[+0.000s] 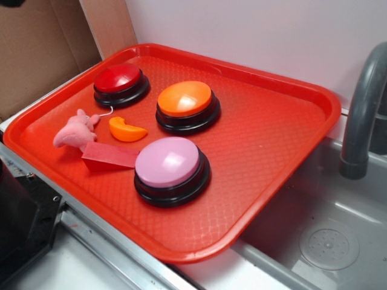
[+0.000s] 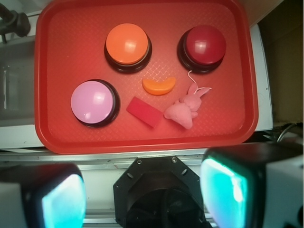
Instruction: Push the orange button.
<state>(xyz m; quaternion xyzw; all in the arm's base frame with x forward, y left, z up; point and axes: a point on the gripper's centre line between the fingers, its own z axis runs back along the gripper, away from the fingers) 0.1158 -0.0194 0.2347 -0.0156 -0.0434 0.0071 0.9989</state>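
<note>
From the exterior view there's a red textured plastic tray sitting partly over a grey sink basin, with a grey curved faucet off to the right. On the tray, the orange button, a big glossy orange dome on a black round base, sits toward the back middle, with a matching dark red dome button to its left and a pink-lilac dome button nearer the front. Between them lie a small orange crescent-shaped piece, a flat red rectangular block and a little pink plush bunny; the block sits just short of the pink button's base. The arm doesn't really show here. Wrist view looks straight down: the orange button is upper middle of the tray, untouched, red button to its right, pink one lower left, crescent just below the orange button. The gripper hangs off the tray's near edge, its two blurry teal-tinted fingers spread wide apart with nothing between them.
</note>
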